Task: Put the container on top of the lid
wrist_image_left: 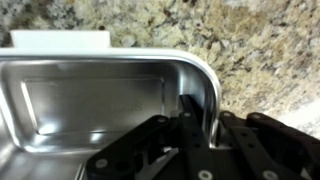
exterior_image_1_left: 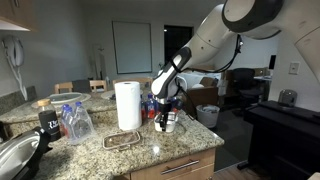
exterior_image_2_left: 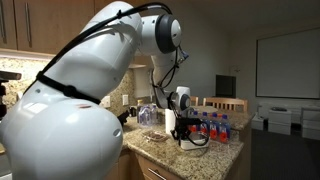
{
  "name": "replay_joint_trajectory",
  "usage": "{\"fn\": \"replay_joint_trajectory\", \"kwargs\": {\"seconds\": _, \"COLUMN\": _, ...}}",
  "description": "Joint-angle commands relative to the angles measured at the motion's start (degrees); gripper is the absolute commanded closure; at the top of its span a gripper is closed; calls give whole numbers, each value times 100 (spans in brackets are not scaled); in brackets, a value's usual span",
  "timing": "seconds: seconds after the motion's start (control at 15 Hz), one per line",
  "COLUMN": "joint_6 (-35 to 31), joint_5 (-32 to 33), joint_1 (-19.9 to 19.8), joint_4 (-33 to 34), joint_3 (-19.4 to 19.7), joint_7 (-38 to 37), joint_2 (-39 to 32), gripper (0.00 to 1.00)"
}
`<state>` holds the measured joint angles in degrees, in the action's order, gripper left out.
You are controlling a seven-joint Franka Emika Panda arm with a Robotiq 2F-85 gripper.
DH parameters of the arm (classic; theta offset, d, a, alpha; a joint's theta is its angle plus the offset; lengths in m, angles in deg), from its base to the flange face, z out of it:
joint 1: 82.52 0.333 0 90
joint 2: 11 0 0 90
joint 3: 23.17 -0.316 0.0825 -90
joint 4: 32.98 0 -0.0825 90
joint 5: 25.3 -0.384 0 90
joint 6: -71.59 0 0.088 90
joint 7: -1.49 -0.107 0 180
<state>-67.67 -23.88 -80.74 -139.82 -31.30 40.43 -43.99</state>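
The container (wrist_image_left: 90, 100) is a shallow silvery metal tub that fills the left of the wrist view. My gripper (wrist_image_left: 198, 125) straddles its right wall, with one finger inside and one outside, shut on the rim. In both exterior views the gripper (exterior_image_1_left: 167, 116) (exterior_image_2_left: 184, 128) points down at the counter, with the container (exterior_image_1_left: 169, 126) under it at or just above the granite. The lid (exterior_image_1_left: 122, 140) lies flat on the counter in front of the paper-towel roll, to the left of the gripper.
A paper-towel roll (exterior_image_1_left: 127, 105) stands beside the gripper. Clear water bottles (exterior_image_1_left: 75, 122) and a large metal pan (exterior_image_1_left: 14, 156) are further left. Small bottles with coloured caps (exterior_image_2_left: 215, 128) stand close behind the gripper. The counter edge (exterior_image_1_left: 170, 160) is near.
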Motion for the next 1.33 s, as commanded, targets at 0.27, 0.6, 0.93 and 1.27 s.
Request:
{"fn": "replay_joint_trajectory", "kwargs": {"seconds": 0.27, "joint_6": -912, "joint_5": 139, "joint_1": -6, "joint_4": -744, "joint_3": -38, "joint_7": -948, "joint_2": 318, "gripper": 95}}
{"fn": "replay_joint_trajectory", "kwargs": {"seconds": 0.6, "joint_6": -1476, "joint_5": 261, "joint_1": 127, "joint_4": -1252, "joint_3": 39, "joint_7": -1537, "joint_2": 604, "gripper": 95}}
{"fn": "replay_joint_trajectory", "kwargs": {"seconds": 0.93, "joint_6": -1463, "joint_5": 882, "joint_1": 609, "joint_4": -1514, "joint_3": 438, "joint_7": -2611, "joint_2": 885, "gripper": 95}}
{"fn": "replay_joint_trajectory", "kwargs": {"seconds": 1.27, "joint_6": -994, "joint_5": 1186, "joint_1": 837, "joint_4": -1413, "joint_3": 461, "joint_7": -2953, "joint_2": 963, "gripper": 95}}
